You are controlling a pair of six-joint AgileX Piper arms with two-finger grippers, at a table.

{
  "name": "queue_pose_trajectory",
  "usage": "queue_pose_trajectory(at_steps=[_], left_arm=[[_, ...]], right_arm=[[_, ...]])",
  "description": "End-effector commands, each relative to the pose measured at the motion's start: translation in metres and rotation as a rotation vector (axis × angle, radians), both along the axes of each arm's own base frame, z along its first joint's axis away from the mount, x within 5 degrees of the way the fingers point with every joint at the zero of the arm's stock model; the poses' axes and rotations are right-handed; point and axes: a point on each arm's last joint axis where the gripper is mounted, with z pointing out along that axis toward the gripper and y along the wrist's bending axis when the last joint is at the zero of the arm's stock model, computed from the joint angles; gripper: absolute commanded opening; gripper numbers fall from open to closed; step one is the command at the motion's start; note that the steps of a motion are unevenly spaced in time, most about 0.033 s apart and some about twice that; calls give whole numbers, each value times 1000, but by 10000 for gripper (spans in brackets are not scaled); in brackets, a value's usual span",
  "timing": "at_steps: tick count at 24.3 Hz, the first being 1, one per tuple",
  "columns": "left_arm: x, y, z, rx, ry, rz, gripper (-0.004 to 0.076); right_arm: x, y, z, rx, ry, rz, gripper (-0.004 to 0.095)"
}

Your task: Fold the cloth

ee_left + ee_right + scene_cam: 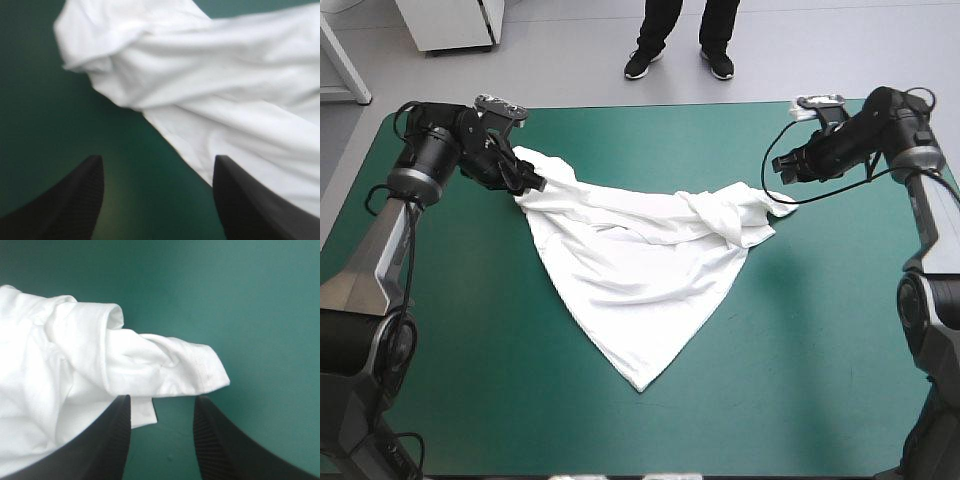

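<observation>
The white T-shirt [640, 270] lies on the table as a rough triangle, its point toward the near edge and a bunched, twisted band along its far side. My left gripper [530, 182] is at the shirt's far left corner. In the left wrist view its fingers [157, 160] stand open, and the cloth [225, 100] lies ahead of them and across one finger's tip. My right gripper [782, 178] hovers at the far right corner. It is open [162, 399], with the hemmed sleeve end [195, 367] just ahead of its fingertips and not between them.
The teal-green cover [820, 350] surrounds the shirt on all sides. The table's far edge [660, 106] runs a short way behind both grippers.
</observation>
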Motion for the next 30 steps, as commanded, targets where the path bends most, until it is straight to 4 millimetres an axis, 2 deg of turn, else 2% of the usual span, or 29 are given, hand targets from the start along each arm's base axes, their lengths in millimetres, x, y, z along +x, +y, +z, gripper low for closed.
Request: queue_pose_trajectory(at_steps=[1, 6, 7, 8, 13, 14, 16, 20, 22, 25, 30], left_arm=[[-37, -10, 47, -144, -5, -60, 465], [-71, -36, 67, -176, -20, -151, 465], [-88, -48, 64, -146, -8, -201, 465], [-95, -53, 61, -140, 3, -222, 465], [-142, -83, 30, -133, 81, -365, 465], [-159, -95, 17, -108, 104, -436, 465], [-179, -112, -7, -82, 146, -539, 465], [-217, -145, -53, -23, 217, -733, 466], [-227, -155, -60, -16, 205, -792, 467], [-231, -164, -66, -11, 202, -836, 467], [-225, -178, -83, -5, 203, -853, 467]], right_arm=[[-38, -3, 62, 31, -149, 10, 407], [-89, -1, 78, 12, -188, 11, 407], [-108, -1, 79, 6, -200, 2, 407], [-119, -1, 78, 1, -204, -1, 407], [-165, 9, 68, -128, -212, 35, 424], [-178, 16, 61, -177, -207, 52, 433], [-194, 27, 54, -240, -194, 79, 434], [-203, 42, 50, -253, -177, 121, 434], [-204, 43, 50, -250, -177, 128, 434], [-204, 43, 50, -250, -177, 128, 434], [-203, 43, 50, -250, -179, 128, 434]])
